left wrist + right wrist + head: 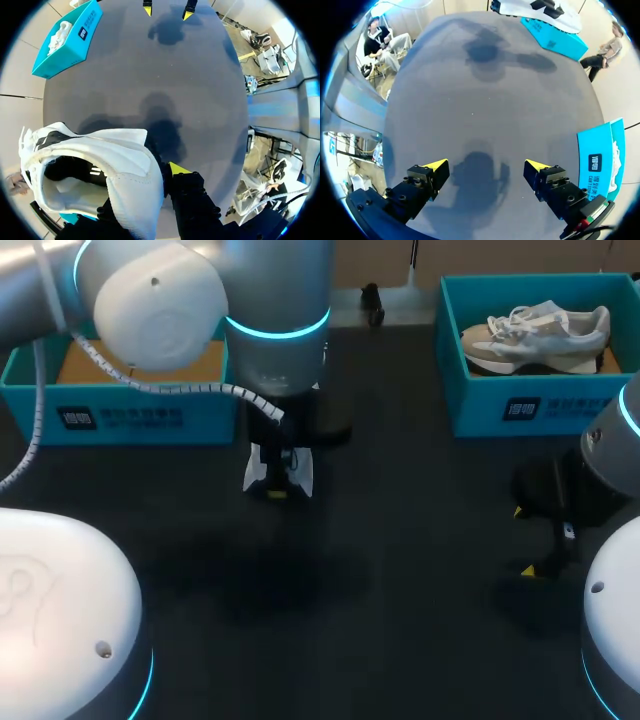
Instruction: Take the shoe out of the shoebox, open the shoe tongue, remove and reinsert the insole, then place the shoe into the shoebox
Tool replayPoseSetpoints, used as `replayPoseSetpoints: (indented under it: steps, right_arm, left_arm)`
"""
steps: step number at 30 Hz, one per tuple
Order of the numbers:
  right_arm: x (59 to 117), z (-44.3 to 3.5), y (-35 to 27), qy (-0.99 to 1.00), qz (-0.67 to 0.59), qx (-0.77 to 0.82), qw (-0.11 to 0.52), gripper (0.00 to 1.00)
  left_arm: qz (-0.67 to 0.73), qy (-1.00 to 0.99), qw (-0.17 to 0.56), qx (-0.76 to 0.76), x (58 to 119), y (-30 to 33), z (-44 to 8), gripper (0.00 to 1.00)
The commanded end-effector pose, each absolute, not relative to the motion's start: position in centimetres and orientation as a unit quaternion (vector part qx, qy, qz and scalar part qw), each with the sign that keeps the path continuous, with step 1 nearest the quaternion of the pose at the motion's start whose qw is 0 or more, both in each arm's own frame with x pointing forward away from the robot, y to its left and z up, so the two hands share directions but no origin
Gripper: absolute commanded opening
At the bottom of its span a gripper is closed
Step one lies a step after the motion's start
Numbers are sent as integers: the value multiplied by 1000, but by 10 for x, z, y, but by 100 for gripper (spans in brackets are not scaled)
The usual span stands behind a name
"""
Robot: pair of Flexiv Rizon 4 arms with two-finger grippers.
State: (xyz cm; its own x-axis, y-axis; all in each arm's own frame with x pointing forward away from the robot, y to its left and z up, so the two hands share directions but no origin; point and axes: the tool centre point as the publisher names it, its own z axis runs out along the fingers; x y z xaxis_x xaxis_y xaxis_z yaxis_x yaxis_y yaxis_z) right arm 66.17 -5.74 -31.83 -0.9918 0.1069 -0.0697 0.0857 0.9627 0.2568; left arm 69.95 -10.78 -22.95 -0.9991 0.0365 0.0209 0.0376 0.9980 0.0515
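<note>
Your left fingers [176, 169] are clamped on the side wall of the white shoe [100, 165]. Only one yellow tip shows, the other is hidden behind the shoe, whose opening faces the wrist camera. The shoe hangs off the dark tabletop [400, 540], just in front of the left shoebox [120, 405], which shows its cardboard floor. Your right fingers [436, 166] are spread wide with only tabletop between them, in front of the right shoebox [520, 405]. A beige sneaker [540, 335] sits in that box.
</note>
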Motion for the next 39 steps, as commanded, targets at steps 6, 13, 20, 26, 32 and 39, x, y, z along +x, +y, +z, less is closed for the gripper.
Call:
replayPoseSetpoints:
  steps: [6, 13, 20, 26, 32, 39]
  right_arm:
    - [660, -318, -58, 990, 128, 48, 42, 100]
    - [660, -318, -58, 990, 128, 48, 42, 100]
    - [660, -318, -58, 990, 128, 48, 42, 100]
    - [660, -318, -58, 990, 128, 48, 42, 100]
    - [660, -318, -58, 990, 128, 48, 42, 100]
    - [660, -318, -58, 990, 128, 48, 42, 100]
  left_arm:
    - [0, -999, -35, -7, 750, -90, -171, 0]
    - [10, -999, -30, 7, 785, -62, -152, 0]
    - [9, -999, -46, 23, 828, -24, -127, 0]
    - [-12, -998, -56, 13, 847, -11, -122, 0]
    - [-12, -998, -56, 13, 847, -11, -122, 0]
    - [-12, -998, -56, 13, 847, -11, -122, 0]
